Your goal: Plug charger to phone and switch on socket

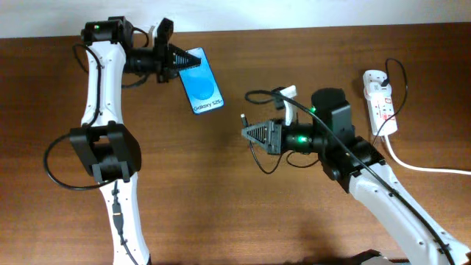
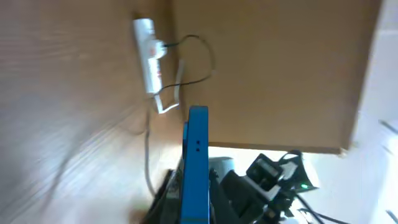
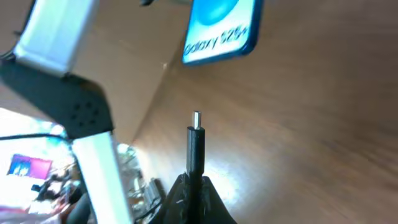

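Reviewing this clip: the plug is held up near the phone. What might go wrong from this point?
1. The charger tip in the right gripper is apart from the phone and not clearly lined up with its lower edge. It may miss the port and scrape the case.
2. The left gripper holds the phone only at the end away from the plug, so a push there may tilt it or make it slip.

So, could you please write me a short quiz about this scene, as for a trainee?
1. True or false: the tip of the charger is already inside the phone.
2. The left gripper is shut on: A the phone, B the charger, C nothing?
3. Fill in: the right gripper holds the ___.

Key: 1 false, the tip is apart from the phone; 2 A; 3 charger.
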Controlling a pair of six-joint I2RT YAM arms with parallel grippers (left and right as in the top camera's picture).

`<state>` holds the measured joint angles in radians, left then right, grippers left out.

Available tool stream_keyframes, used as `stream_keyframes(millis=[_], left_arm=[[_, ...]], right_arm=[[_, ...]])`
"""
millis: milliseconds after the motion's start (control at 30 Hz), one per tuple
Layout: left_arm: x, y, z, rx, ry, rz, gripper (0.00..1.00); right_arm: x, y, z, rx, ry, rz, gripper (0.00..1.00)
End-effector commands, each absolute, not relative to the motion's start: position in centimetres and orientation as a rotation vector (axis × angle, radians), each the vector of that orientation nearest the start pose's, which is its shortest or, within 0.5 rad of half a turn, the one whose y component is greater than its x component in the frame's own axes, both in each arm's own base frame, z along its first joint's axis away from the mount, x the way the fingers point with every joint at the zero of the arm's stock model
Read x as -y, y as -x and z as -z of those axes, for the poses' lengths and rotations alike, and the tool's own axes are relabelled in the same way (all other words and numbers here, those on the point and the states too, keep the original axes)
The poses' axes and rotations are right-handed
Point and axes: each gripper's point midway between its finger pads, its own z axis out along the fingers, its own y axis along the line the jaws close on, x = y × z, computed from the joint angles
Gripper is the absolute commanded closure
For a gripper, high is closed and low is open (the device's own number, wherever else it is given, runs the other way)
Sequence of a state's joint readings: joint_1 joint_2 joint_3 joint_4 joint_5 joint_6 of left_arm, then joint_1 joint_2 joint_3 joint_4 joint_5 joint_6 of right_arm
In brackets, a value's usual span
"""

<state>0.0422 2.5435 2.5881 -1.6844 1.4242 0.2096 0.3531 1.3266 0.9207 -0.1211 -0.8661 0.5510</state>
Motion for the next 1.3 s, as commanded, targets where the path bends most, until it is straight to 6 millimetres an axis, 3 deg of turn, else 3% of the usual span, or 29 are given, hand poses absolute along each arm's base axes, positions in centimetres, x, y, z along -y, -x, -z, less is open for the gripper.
stream_keyframes(millis=[0, 100, 200, 300, 467, 767, 1267], left_arm=[[18.4, -46.8, -27.2, -2.112, -0.255, 2.125, 1.0], [21.7, -45.8, -27.7, -2.076, -0.423, 2.114, 1.0], [22.0, -45.5, -31.3, -2.004, -0.535, 2.055, 1.0], [21.6, -46.3, -34.0, -2.065, -0.438, 2.102, 1.0], [22.3, -45.8, -34.0, -2.139, -0.35, 2.171, 1.0], [22.4, -45.9, -34.0, -2.08, -0.441, 2.123, 1.0], [22.6, -45.8, -34.0, -2.082, -0.446, 2.126, 1.0]], right_arm=[[-25.4, -28.3, -24.3, -2.19, 0.387, -1.544, 0.96], [-25.4, -28.5, -24.0, -2.215, 0.345, -1.551, 0.96], [-25.7, -29.4, -24.2, -2.223, 0.255, -1.596, 0.96], [-25.9, -29.9, -25.6, -2.165, 0.25, -1.628, 0.96], [-26.1, -30.5, -27.1, -2.076, 0.285, -1.621, 0.96], [-26.0, -30.8, -27.4, -2.059, 0.28, -1.613, 0.96], [-25.0, -31.7, -27.7, -2.037, 0.257, -1.59, 0.96]])
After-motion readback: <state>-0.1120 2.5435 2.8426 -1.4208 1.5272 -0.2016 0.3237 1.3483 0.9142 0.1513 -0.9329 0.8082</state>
